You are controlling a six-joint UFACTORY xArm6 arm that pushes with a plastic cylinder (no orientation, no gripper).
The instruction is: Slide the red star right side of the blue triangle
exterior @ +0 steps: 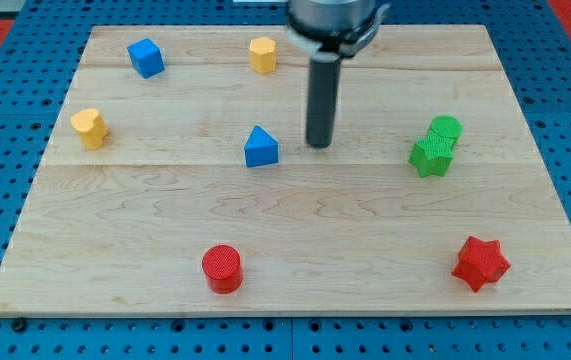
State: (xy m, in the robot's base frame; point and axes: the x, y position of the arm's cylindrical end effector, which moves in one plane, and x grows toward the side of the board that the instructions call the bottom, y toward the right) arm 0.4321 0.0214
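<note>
The red star [481, 263] lies near the board's bottom right corner. The blue triangle [260, 147] sits near the middle of the board. My tip [319, 145] rests on the board just to the right of the blue triangle, a short gap apart from it, and far up and left of the red star. The rod rises from the tip to the view's top.
A red cylinder [222, 268] lies at bottom centre-left. A green star [431, 157] and green cylinder [446, 129] touch at the right. A blue cube [146, 57], a yellow hexagon [262, 54] and a yellow heart-like block [89, 128] lie at top and left. The wooden board [365, 230] ends in blue pegboard.
</note>
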